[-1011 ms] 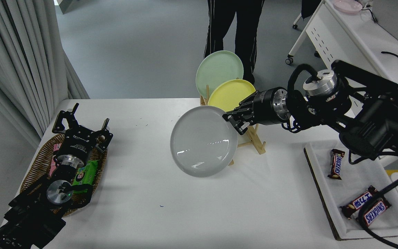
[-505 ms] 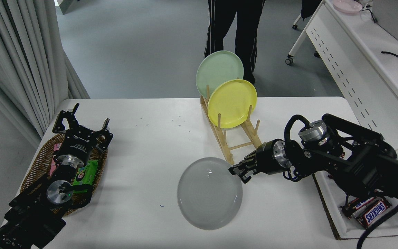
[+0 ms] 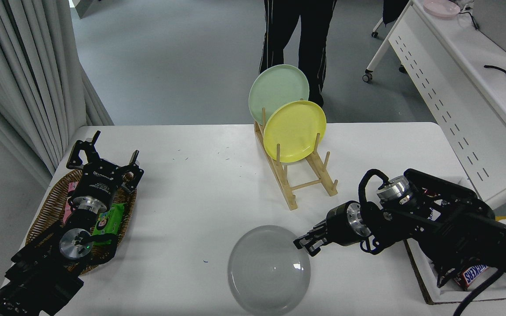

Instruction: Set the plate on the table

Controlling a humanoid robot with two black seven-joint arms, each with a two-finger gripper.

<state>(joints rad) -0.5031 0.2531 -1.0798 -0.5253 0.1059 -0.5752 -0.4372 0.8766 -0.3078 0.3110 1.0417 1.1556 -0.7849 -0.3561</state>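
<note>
The light grey plate point(image 3: 269, 270) is low over the white table point(image 3: 182, 206) near its front edge, almost flat. I cannot tell whether it touches the top. My right gripper point(image 3: 304, 244) comes in from the right and is shut on the plate's upper right rim. My left gripper point(image 3: 103, 160) is parked at the lower left over a wicker basket, fingers spread and empty.
A wooden rack point(image 3: 299, 177) behind the plate holds a yellow plate point(image 3: 294, 131) and a pale green plate point(image 3: 278, 91). A white tray point(image 3: 428, 281) with chocolate bars point(image 3: 475, 274) lies under my right arm. The basket point(image 3: 53, 210) holds snacks. A person point(image 3: 297, 30) stands at the far side.
My right gripper has carried the grey plate from beside the rack down and toward the front edge, and the plate has tipped from tilted to nearly flat. The left arm has not moved.
</note>
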